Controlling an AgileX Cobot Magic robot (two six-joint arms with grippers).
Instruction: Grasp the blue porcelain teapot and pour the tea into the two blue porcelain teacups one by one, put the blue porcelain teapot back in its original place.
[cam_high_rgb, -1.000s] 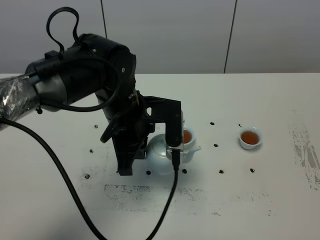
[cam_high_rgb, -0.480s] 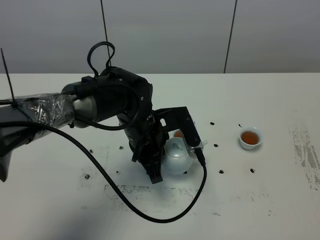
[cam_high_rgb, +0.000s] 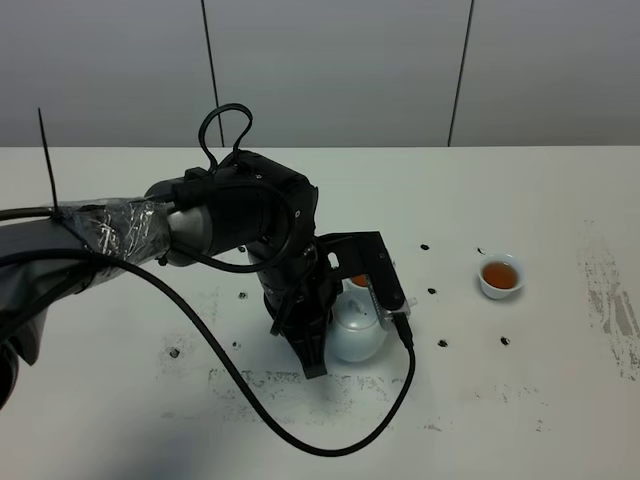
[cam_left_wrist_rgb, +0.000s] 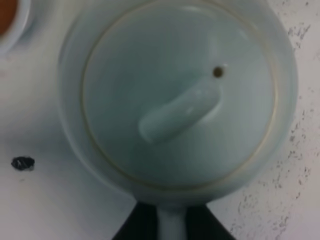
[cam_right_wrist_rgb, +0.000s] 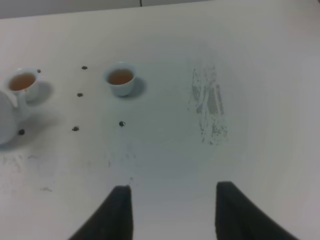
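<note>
Fingers of the left gripper (cam_left_wrist_rgb: 171, 227) pinch the handle of the blue porcelain teapot (cam_high_rgb: 357, 330), low by the near teacup (cam_high_rgb: 357, 283); the right gripper (cam_right_wrist_rgb: 172, 212) idles open. Both teacups hold tea, the far one (cam_high_rgb: 499, 276) included, so replacing the pot seems underway: next, seat and release.

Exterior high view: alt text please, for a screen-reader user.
The left arm's claw is down at the blue porcelain teapot, which sits near the middle of a white table. One tea-filled teacup shows just behind the pot, and another stands apart to the right.
</note>
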